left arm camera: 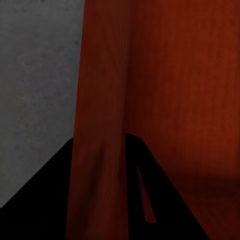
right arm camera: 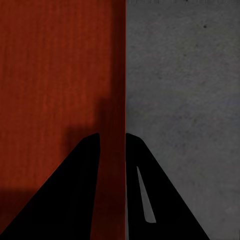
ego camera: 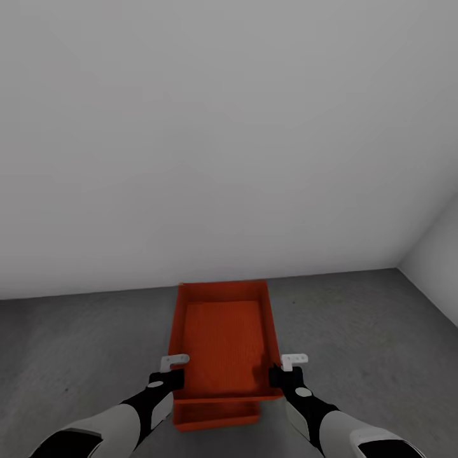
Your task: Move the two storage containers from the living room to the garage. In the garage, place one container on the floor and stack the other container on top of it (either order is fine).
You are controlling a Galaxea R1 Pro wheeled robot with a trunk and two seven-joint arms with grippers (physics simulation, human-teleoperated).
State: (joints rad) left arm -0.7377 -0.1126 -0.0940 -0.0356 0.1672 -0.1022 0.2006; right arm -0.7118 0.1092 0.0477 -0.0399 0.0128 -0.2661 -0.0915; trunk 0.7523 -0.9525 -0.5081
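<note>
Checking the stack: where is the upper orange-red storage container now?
In the head view, the upper orange-red storage container sits low centre, between both grippers, over the second container on the dark grey concrete floor.

The upper bin (ego camera: 226, 337) looks like matt orange-red plastic with a fine ribbed grain on its base; the lower bin (ego camera: 216, 412) matches. The floor (ego camera: 76, 343) is rough, mottled grey concrete. The wall (ego camera: 222, 127) is smooth, matt white.

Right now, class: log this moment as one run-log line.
place: garage | floor: grey concrete | top bin: held above lower bin | left end effector: on left wall | right end effector: on right wall
</note>
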